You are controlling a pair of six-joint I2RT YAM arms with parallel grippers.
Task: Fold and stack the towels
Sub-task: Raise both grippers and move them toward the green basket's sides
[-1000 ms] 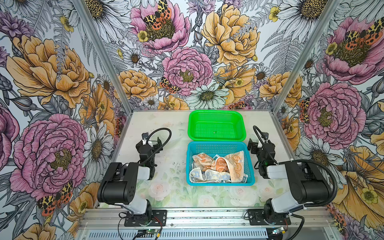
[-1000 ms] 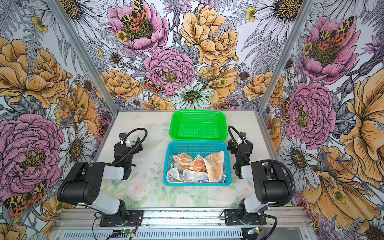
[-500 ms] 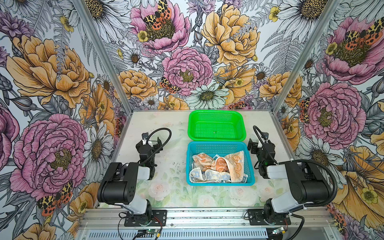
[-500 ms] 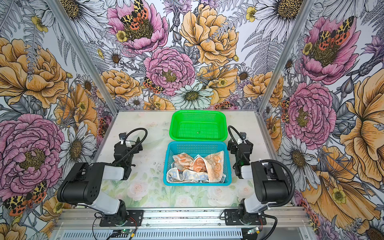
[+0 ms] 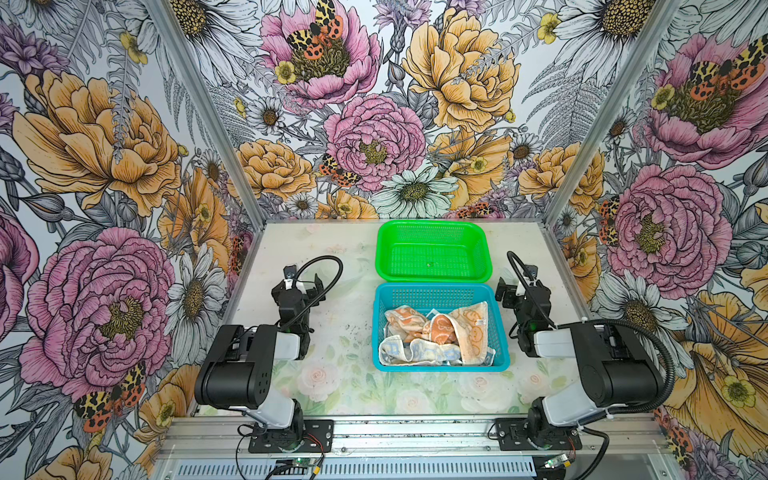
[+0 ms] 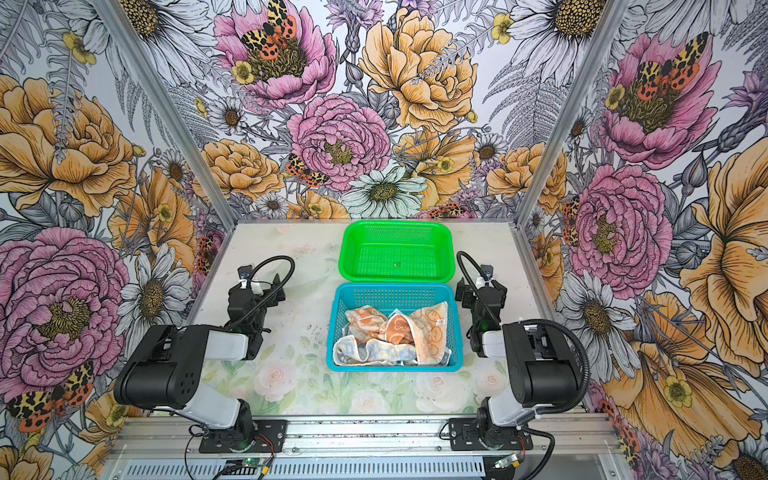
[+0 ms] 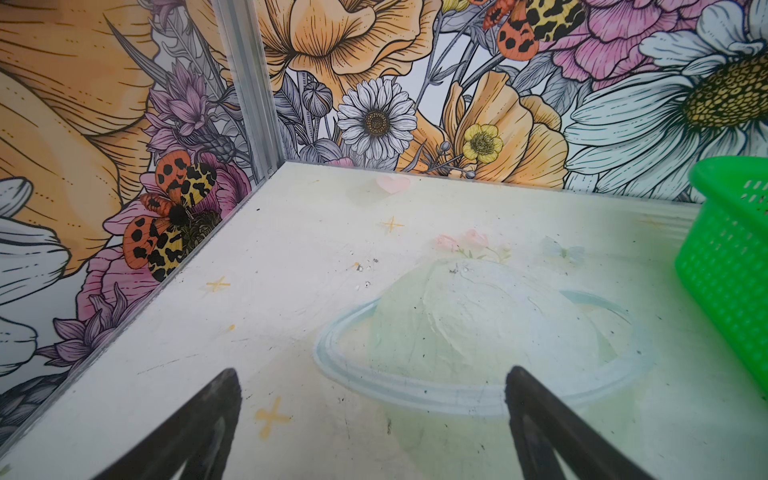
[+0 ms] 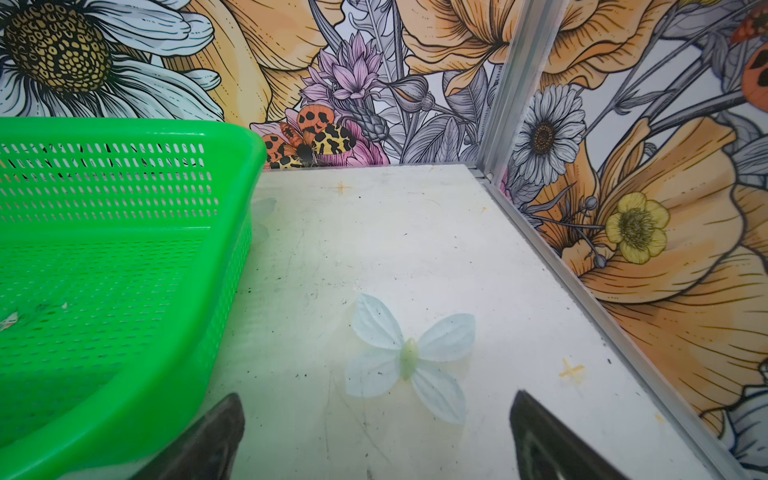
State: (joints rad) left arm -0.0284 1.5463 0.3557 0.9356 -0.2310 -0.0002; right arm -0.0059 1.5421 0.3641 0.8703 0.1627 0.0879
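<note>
- I see the towels (image 5: 436,336) lying crumpled and unfolded in a heap inside the blue basket (image 5: 440,287). Orange and cream ones are on top, with a blue-printed one at the near edge.
- The green basket (image 5: 432,225) sits just behind the blue one.
- Both baskets stand right of centre on the table (image 5: 340,328), a pale, scuffed top printed with faded roses and small stars.
- My left gripper (image 7: 372,372) hangs over bare table left of the baskets, jaws wide apart.
- My right gripper (image 8: 377,395) is just right of the baskets, jaws wide apart, near a printed butterfly (image 8: 409,357).
- Flowered walls (image 5: 374,124) close three sides, with metal posts (image 5: 199,104) at the back corners.
</note>
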